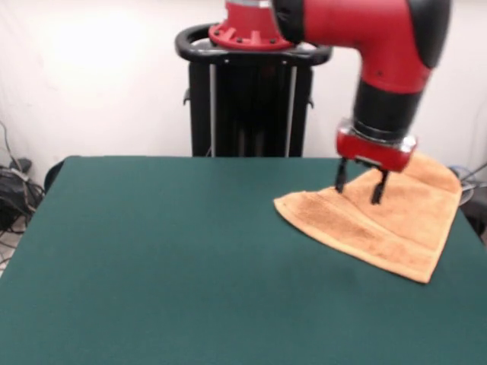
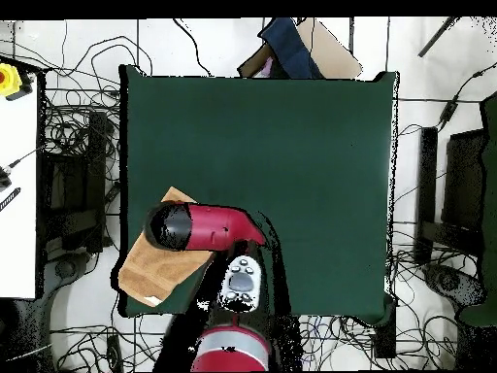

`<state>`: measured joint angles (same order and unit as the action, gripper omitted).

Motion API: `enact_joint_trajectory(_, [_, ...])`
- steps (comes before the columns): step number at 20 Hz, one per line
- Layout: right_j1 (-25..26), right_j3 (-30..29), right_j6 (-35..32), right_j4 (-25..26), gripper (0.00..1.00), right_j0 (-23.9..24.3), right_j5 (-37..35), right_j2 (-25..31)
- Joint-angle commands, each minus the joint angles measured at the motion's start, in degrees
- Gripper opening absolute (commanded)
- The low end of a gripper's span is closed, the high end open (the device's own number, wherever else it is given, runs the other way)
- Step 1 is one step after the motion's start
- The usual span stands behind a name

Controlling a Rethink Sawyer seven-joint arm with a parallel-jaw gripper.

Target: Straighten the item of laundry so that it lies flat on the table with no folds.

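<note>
The orange-tan terry towel (image 1: 388,220) lies folded into a rough triangle at the right far part of the green table (image 1: 167,258), with a band stripe along its front edge. In the overhead view the towel (image 2: 155,267) lies at the table's (image 2: 291,155) left edge near the robot's side, partly under the arm. My gripper (image 1: 359,188) hangs straight down over the towel's far left part, its two black fingers (image 1: 342,177) apart and empty, tips just above or at the cloth. The white tag shows at the towel's lower corner in the overhead view.
The black pedestal (image 1: 251,99) stands behind the table's far edge. Cables and black equipment (image 2: 73,185) lie on the floor round the table. A white table (image 2: 17,185) stands at the overhead view's left. A box and dark cloth (image 2: 291,49) lie beyond the far edge.
</note>
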<state>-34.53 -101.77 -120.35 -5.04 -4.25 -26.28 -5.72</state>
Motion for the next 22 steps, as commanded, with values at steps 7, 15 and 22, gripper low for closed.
enact_joint_trajectory(7, [28.8,7.5,-17.1,-8.2,1.0,-11.5,26.0,-4.9])
enact_joint_trajectory(15, [34.3,11.2,-11.7,-9.0,1.0,-8.0,32.2,-1.4])
enact_joint_trajectory(22, [30.3,11.1,-7.6,-7.1,0.0,-5.9,22.4,-1.6])
